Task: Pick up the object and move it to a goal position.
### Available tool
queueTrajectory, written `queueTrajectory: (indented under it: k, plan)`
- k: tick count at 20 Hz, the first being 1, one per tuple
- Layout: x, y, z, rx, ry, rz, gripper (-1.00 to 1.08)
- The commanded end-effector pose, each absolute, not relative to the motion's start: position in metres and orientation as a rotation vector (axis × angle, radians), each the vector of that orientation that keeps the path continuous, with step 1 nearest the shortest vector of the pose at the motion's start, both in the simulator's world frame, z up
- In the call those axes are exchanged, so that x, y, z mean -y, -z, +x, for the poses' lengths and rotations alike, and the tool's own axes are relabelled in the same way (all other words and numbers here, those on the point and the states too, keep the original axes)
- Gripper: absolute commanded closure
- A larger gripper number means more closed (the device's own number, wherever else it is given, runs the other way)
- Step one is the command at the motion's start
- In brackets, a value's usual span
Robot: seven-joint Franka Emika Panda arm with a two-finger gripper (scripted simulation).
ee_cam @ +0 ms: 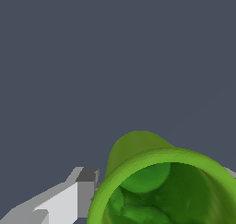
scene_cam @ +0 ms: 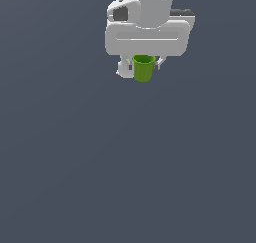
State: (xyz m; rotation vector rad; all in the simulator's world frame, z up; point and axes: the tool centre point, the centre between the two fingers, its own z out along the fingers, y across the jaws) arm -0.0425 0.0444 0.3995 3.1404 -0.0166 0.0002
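1. Exterior view: no readable text, labels, brand marks, numbers or signs anywhere.
2. Wrist view: same, nothing legible.
3. Small bright green round cup (scene_cam: 144, 68): plain surface, no print or marking on the wall, rim or inside in either view.
4. White robot gripper (scene_cam: 142, 67) and its white housing: unmarked, no logo, no serial number.
5. Flat dark grey-blue background surface (scene_cam: 125, 177): uniform, carries no writing or symbols.
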Motion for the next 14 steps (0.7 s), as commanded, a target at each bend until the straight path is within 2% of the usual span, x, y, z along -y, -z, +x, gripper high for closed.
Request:
queueTrajectory:
  k: [1, 7, 14]
  plan:
    - [-0.05, -0.42, -0.047, 0.017, 0.0, 3.14, 1.08]
    - [-0.06, -0.452, -0.053, 0.017, 0.0, 3.141, 1.08]
    - [-0.064, -0.464, -0.055, 0.017, 0.0, 3.142, 1.08]
